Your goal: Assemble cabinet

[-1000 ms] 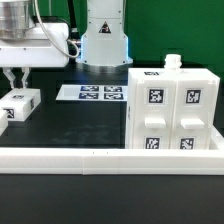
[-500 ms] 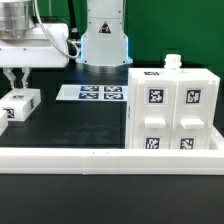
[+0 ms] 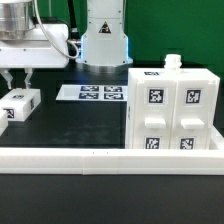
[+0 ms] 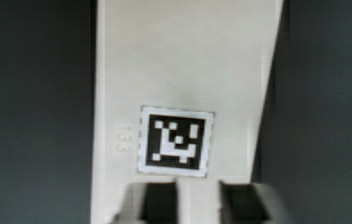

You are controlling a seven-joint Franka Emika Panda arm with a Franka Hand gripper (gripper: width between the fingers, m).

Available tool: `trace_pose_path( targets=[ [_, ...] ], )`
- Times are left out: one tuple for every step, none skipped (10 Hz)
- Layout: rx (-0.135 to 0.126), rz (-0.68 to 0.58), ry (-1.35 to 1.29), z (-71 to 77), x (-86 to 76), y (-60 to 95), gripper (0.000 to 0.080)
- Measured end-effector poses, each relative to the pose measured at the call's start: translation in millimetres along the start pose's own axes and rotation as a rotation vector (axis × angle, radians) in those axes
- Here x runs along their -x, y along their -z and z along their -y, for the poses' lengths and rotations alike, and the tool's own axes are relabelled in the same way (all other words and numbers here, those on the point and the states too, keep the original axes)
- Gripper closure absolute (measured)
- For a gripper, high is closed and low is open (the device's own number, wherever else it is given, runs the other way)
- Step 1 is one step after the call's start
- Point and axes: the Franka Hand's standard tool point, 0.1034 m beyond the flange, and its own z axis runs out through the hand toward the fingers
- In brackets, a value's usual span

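The cabinet (image 3: 172, 110) is a large white box with tagged drawer blocks on its front, standing at the exterior view's right. A small white tagged block (image 3: 18, 104) lies on the black table at the exterior view's left. My gripper (image 3: 17, 79) hangs just above that block, its two fingers together and holding nothing. In the wrist view the block (image 4: 182, 90) fills the middle with its tag showing. My gripper (image 4: 205, 192) is above its far end, not closed on it.
The marker board (image 3: 90, 93) lies flat at the back middle. A long white border rail (image 3: 110, 157) runs along the table's front. The robot base (image 3: 105, 35) stands behind the marker board.
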Motion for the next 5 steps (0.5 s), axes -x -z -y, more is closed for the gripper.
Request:
trace_pose_path(
  targets=[
    [0.0,0.0,0.0,0.0,0.0,0.0,0.0547],
    [0.0,0.0,0.001,-0.6,0.2,-0.3,0.0547],
    [0.0,0.002,0.002,-0.9,0.9,-1.2,0.0364],
    [0.0,0.004,0.002,-0.8,1.4,-2.6,0.0229],
    [0.001,0.008,0.008,-1.4,2.7,-5.3,0.0229]
  ],
)
